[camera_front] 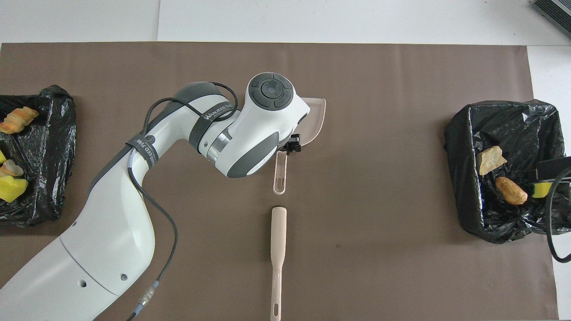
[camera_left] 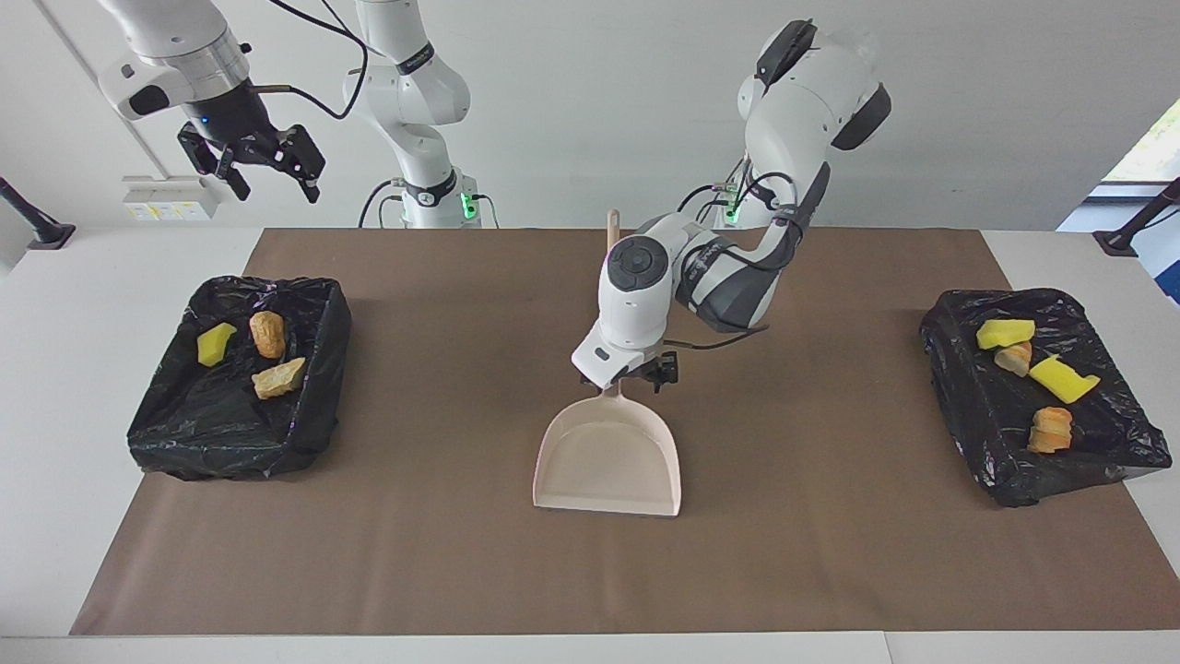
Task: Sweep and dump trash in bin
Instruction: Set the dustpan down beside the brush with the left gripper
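The trash lies in two black-lined bins. Three pieces, a yellow sponge (camera_left: 216,343) and two bread chunks (camera_left: 268,334), sit in the bin (camera_left: 184,433) at the right arm's end. Several more (camera_left: 1062,379) sit in the bin (camera_left: 1005,461) at the left arm's end. A pale pink dustpan (camera_left: 608,461) lies flat and empty mid-mat. My left gripper (camera_left: 636,373) stands open just over the dustpan's handle (camera_front: 280,176), fingers to either side of it. My right gripper (camera_left: 263,166) waits open, high above the table edge at its own end.
A beige-handled brush (camera_front: 278,249) lies on the brown mat (camera_left: 830,553), nearer to the robots than the dustpan and in line with its handle. The left arm's elbow (camera_front: 134,191) stretches low over the mat beside both. A cable (camera_front: 551,232) hangs over the bin (camera_front: 473,209) at the right arm's end.
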Available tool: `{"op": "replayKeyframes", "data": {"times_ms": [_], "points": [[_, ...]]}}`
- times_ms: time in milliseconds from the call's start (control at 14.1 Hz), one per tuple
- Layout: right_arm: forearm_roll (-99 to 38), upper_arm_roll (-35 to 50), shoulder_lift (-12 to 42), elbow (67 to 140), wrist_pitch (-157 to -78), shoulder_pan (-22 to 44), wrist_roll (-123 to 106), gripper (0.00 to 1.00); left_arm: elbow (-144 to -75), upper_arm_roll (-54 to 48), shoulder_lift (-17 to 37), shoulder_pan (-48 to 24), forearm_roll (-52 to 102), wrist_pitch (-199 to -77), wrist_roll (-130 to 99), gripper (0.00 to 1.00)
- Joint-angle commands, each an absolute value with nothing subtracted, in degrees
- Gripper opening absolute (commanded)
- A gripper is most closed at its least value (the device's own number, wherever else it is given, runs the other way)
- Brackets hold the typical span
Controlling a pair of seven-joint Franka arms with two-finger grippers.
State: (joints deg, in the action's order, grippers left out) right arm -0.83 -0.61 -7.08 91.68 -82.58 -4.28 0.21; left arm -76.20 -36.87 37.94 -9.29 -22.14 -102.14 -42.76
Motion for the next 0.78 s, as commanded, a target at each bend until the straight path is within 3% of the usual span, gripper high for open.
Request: {"op": "replayKeyframes", "data": {"times_ms": [0, 283, 708], "points": [[-0.8, 0.1, -8.6, 93.6, -83.1, -4.6, 0.8, 1.00, -90.7, -34.6, 22.1, -7.1, -20.7, -100.0, -42.6, 1.00], [0.6, 0.8, -9.1, 94.1, -82.8, -4.5, 0.8, 1.00, -97.3, -29.4, 11.4, -4.2, -14.6, -100.4, -32.7, 1.00], [0.5, 0.7, -8.5, 93.4, -83.1, -4.7, 0.9, 1.00, -100.4, -11.4, -2.4, -5.1, -2.6, -94.8, -10.8, 1.00]]}}
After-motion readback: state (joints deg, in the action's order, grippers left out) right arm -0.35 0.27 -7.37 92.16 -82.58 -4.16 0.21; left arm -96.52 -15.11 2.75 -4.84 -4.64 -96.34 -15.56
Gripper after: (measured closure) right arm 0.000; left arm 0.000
